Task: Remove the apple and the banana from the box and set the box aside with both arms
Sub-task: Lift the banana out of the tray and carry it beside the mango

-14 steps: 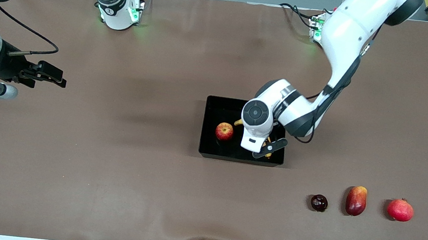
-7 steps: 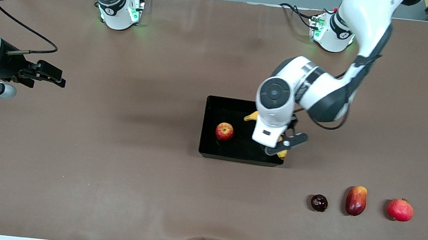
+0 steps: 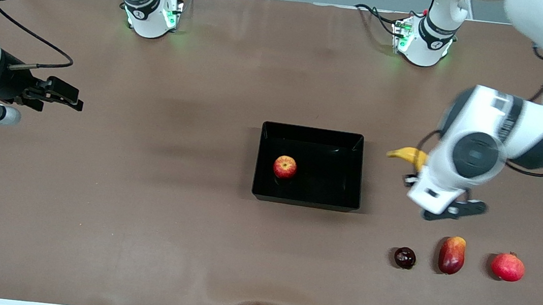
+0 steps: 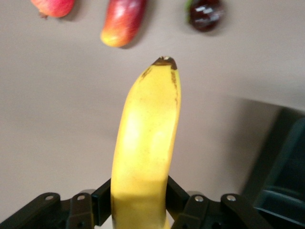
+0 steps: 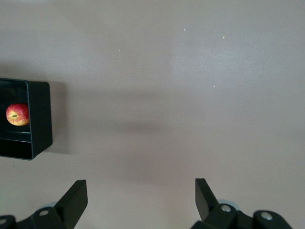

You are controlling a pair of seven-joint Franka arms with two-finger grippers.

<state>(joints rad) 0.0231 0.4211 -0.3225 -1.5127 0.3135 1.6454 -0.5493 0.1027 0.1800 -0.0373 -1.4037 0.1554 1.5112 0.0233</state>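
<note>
The brown table (image 3: 142, 209) lay bare beside the box (image 3: 267, 193), the apple (image 3: 284, 167) inside it. My left gripper (image 4: 138, 210), clamped on the banana (image 4: 145, 143), hung over open table; lowering gently before letting go seemed wise. My right gripper (image 5: 140, 200) waited, spread wide.

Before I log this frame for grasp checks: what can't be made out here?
- Front view: most of the banana is hidden by the left arm's wrist; left gripper is motion-blurred.
- Left wrist view: the banana's stem end is cut off by the edge.
- Right wrist view: the box is cropped.
</note>
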